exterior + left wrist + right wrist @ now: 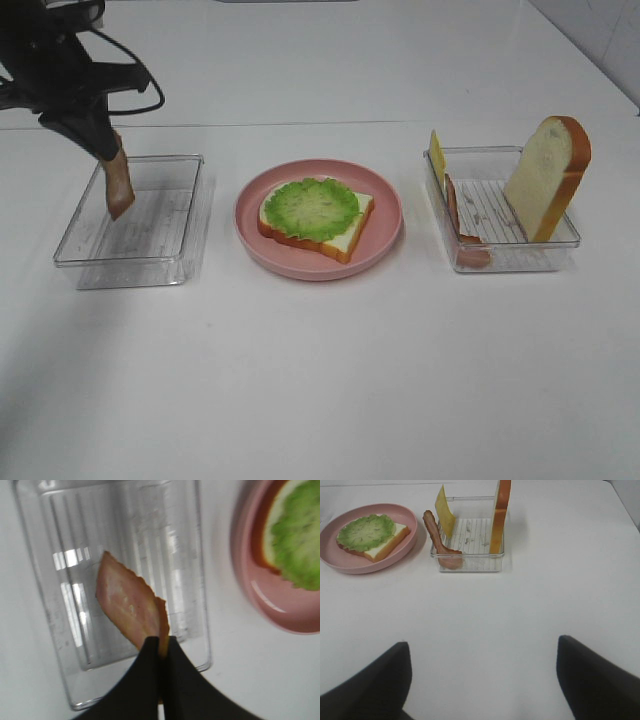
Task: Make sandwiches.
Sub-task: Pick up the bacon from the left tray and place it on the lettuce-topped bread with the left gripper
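Left tool (160, 642) pinching bacon strip (125, 600) above clear tray (150, 535), right tool (484, 645) spread wide

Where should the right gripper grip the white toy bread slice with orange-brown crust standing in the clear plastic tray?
Probably its top crust, from above: the white toy bread slice stands on edge at the clear plastic tray's right side, thin top free, so open jaws can straddle its flat faces.

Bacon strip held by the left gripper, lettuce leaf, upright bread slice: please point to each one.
bacon strip (125, 597), left wrist view, middle of the strip.
lettuce leaf (312, 208), exterior high view, centre of the leaf.
upright bread slice (540, 175), exterior high view, white face.
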